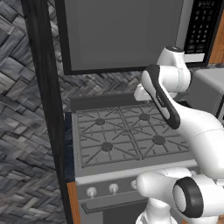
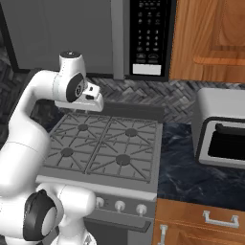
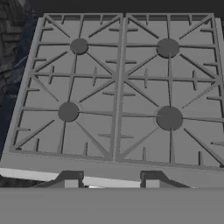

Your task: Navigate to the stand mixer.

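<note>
The stand mixer is out of view. My arm is folded over a gas stove, with the hand held high near its front edge. In the hand view my gripper looks straight down on the grates. Its two dark fingertips stand well apart, so it is open with nothing between them.
A white boxy oven with a dark glass door stands on the dark marble counter right of the stove. A microwave hangs above, beside wooden cabinets. Stove knobs line the front. A tall dark panel borders the stove's left.
</note>
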